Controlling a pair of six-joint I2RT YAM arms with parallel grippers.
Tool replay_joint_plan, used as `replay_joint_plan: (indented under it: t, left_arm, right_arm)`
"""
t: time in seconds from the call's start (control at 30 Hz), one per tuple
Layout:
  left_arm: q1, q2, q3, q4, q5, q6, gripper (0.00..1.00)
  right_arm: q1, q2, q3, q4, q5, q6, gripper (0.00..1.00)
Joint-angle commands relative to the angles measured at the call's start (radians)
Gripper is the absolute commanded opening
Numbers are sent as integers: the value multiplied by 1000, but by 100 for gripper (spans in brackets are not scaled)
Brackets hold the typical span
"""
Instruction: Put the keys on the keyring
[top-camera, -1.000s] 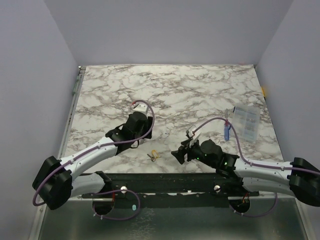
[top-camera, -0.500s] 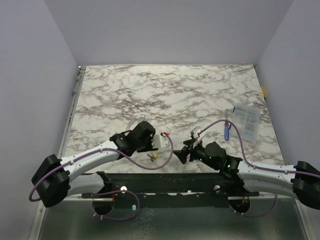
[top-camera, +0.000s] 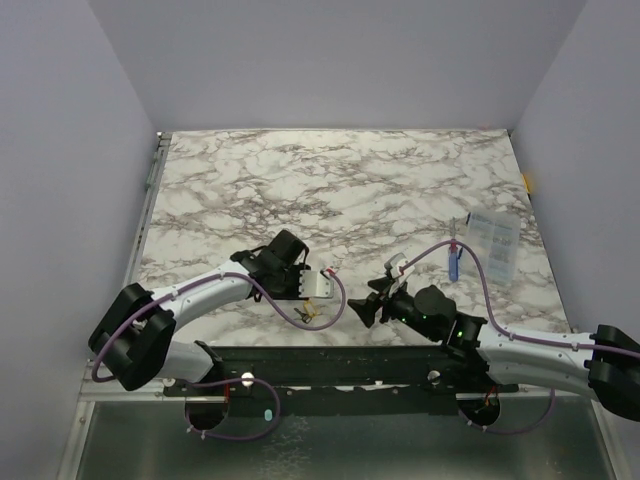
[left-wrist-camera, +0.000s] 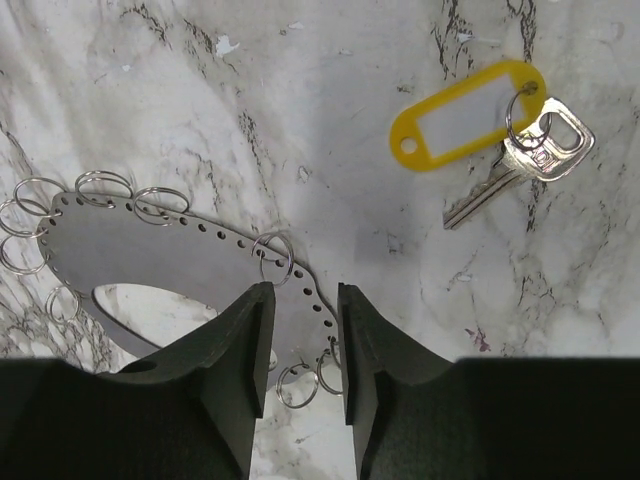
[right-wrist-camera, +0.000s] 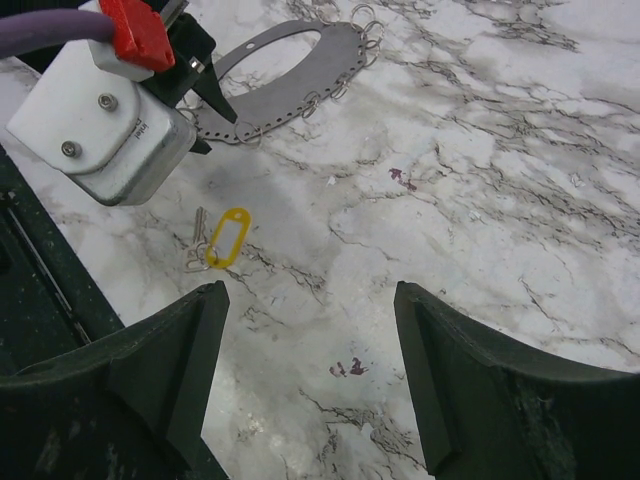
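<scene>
Top camera: small silvery metal keys (top-camera: 303, 316) with their yellow plastic tag (top-camera: 316, 312) lie near the marble table's (top-camera: 400, 190) front edge, between my arms. Left wrist: my left gripper (left-wrist-camera: 300, 290) is released, its fingers a narrow gap apart over the rim of the flat grey perforated plate (left-wrist-camera: 150, 250), with a thin silvery wire keyring (left-wrist-camera: 272, 256) just off its tip. Right wrist: my right gripper (right-wrist-camera: 308, 300) gapes wide, empty.

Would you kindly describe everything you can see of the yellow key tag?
The yellow key tag is a plastic-looking oval frame around a white label window, with a small hole at one end. It lies flat on the marble table. At its other end a thin silvery ring links it to a silvery key lying beside it; nothing else touches it.
</scene>
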Motion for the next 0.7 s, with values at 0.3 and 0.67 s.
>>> replay_joint_plan:
  t: [0.3,0.67]
  left_arm:
    - [9,47,-2,68,32,98,31]
    - [11,67,-23,120,-4,115,28]
  right_arm:
    - [8,-5,-14,52,-26,-16,77]
    - [8,-8,-15,39,-35,2,78]
